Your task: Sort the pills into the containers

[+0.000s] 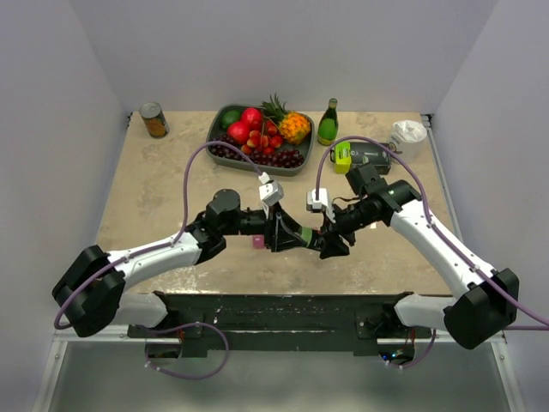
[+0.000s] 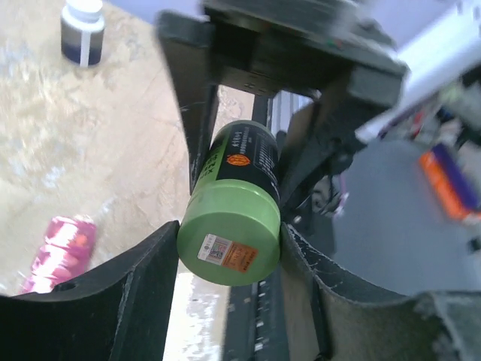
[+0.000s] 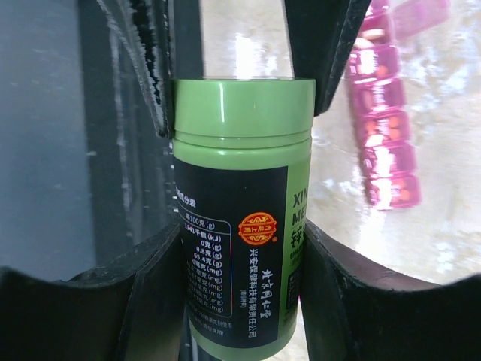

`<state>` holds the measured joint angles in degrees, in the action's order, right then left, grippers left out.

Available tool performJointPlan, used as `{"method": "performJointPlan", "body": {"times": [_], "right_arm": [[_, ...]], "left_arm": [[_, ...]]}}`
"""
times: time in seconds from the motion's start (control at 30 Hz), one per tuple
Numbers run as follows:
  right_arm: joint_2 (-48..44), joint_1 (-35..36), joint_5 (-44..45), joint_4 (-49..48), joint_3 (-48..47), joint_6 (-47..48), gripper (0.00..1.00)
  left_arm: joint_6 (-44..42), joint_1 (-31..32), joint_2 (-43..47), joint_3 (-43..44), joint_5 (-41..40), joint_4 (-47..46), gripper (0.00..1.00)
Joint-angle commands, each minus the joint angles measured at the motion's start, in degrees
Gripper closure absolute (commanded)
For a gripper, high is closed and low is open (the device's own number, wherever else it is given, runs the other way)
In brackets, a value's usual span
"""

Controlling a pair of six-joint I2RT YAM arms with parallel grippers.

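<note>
Both arms meet over the middle of the table (image 1: pixel 146 197), nearer its front edge than its back; the right hand (image 3: pixel 242 239) is clamped on the dark labelled body of a green-capped bottle (image 3: pixel 239 180), which is held clear of the surface; the left hand (image 2: pixel 229 252) faces it, its fingers (image 2: pixel 143 293) set against either side of the green cap, gripping it. The pink pill organizer (image 3: pixel 385 128) lies flat on the table just beside the joined hands, on the left arm's side, with orange showing through several compartments. A small white-and-dark bottle (image 2: pixel 83 34) stands apart on bare table; along the back edge sit a can (image 1: pixel 153 119), a fruit tray (image 1: pixel 213 129) and a green glass bottle (image 1: pixel 328 122); the table's left half lies open, walled on three sides
</note>
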<state>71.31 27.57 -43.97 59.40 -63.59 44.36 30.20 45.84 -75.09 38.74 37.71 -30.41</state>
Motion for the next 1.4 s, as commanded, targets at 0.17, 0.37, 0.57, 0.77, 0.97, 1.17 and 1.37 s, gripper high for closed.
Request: {"method": "performJointPlan", "body": {"times": [0.17,0.37,0.57,0.77,0.97,1.17,1.37], "right_arm": [[1.82,-1.12,-21.07,-4.11,0.31,0.2,1.0],[1.2,-1.12,-19.49,-4.64,1.01,1.08,1.0],[0.94,-1.12,-18.61,-5.34,1.72,1.52,1.0],[1.03,-1.12,-18.79,-5.52,1.98,1.35,1.0],[0.41,-1.12,-18.53,-5.61,2.16,0.99,1.0],[0.06,-1.03,-18.35,-6.05,2.33,0.73,1.0],[0.23,-1.03,-18.35,-7.01,2.77,0.12,1.0]], "left_arm": [[-40.4,1.35,6.44,0.46,-2.19,5.73,0.34],[-32.92,0.48,16.37,-9.2,-5.28,-11.68,0.01],[-37.3,0.12,23.05,-13.52,-3.0,-9.93,0.01],[-42.22,0.12,17.8,-6.85,1.21,-1.76,0.01],[-46.98,0.21,9.88,0.45,6.05,4.57,0.01],[-50.84,0.3,5.22,5.02,10.62,12.03,0.21],[-51.91,0.39,3.54,6.35,10.45,16.7,0.96]]}}
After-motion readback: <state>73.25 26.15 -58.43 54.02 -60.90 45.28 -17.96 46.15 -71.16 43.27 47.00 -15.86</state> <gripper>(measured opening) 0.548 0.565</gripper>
